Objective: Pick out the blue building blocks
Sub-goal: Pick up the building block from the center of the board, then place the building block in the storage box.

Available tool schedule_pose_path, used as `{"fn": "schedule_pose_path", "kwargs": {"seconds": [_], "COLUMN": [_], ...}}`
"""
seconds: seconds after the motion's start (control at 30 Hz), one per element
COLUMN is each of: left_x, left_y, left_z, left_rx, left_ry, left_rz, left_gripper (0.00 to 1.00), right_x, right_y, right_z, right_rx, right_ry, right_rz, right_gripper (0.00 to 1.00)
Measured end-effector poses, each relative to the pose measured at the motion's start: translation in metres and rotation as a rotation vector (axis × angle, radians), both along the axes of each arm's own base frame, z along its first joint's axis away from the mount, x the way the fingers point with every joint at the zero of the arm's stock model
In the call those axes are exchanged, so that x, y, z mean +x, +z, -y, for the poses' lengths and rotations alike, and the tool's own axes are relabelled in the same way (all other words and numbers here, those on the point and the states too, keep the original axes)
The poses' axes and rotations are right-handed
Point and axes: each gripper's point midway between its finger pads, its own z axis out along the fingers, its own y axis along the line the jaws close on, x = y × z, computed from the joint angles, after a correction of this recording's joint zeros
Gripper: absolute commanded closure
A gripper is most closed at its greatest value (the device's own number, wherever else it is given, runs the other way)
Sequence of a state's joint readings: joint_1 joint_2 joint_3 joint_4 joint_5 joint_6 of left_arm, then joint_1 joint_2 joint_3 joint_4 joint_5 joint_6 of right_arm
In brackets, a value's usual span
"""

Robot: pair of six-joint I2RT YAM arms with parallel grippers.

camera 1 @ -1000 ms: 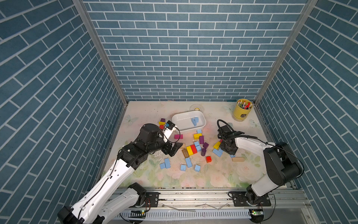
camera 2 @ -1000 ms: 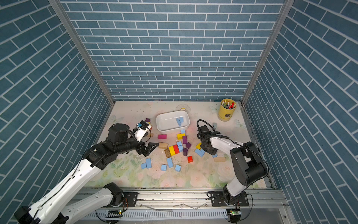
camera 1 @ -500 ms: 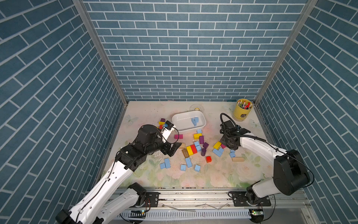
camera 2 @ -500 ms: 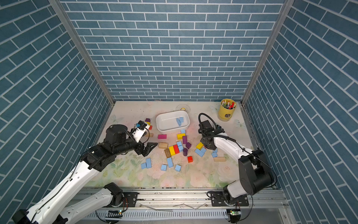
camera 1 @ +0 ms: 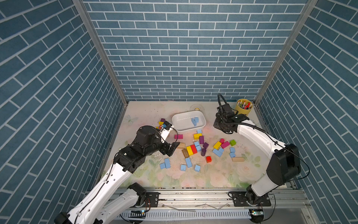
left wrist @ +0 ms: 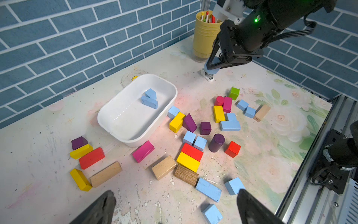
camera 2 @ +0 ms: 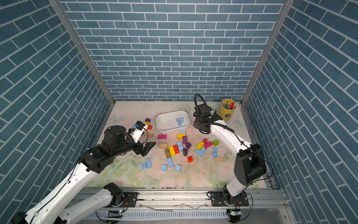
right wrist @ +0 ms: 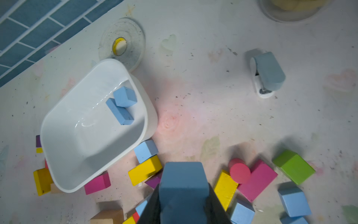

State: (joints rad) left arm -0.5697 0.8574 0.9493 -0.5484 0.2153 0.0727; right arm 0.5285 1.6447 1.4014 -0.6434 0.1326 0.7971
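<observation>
The right claw (right wrist: 184, 208) has come up off the heap and swung back toward the white tray (left wrist: 133, 142), clamped tight on 1 blue block (right wrist: 184, 180). It hangs near the tray, not over it, so I'd say the drop comes next. 2 blue blocks (camera 1: 195, 121) already lie inside, and plenty more are scattered over the desk (camera 1: 147, 116). The left claw (camera 1: 173, 148) has hardly budged, spread wide and empty above the desk.
</observation>
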Motion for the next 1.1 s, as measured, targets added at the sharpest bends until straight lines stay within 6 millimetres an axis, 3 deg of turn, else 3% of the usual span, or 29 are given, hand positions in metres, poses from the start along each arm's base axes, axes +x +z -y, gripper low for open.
{"fn": "schedule_pose_path", "kwargs": {"seconds": [0.37, 0.57, 0.93, 1.1], "left_x": [0.008, 0.009, 0.009, 0.009], "left_y": [0.004, 0.005, 0.005, 0.005], "left_z": [-0.015, -0.020, -0.021, -0.020], "left_rx": [0.032, 0.042, 0.044, 0.044], "left_ry": [0.084, 0.109, 0.112, 0.111], "left_rz": [0.039, 0.051, 0.051, 0.051], "left_gripper": [0.01, 0.01, 0.01, 0.01], "right_x": [0.042, 0.060, 0.082, 0.094], "right_y": [-0.005, -0.016, -0.063, -0.076], "right_z": [-0.089, -0.126, -0.161, -0.173], "right_rx": [-0.010, -0.027, -0.052, -0.049], "right_ry": [0.292, 0.413, 0.525, 0.547], "right_rz": [-0.019, -0.036, -0.093, -0.080], "right_gripper": [1.00, 0.99, 0.96, 0.90]}}
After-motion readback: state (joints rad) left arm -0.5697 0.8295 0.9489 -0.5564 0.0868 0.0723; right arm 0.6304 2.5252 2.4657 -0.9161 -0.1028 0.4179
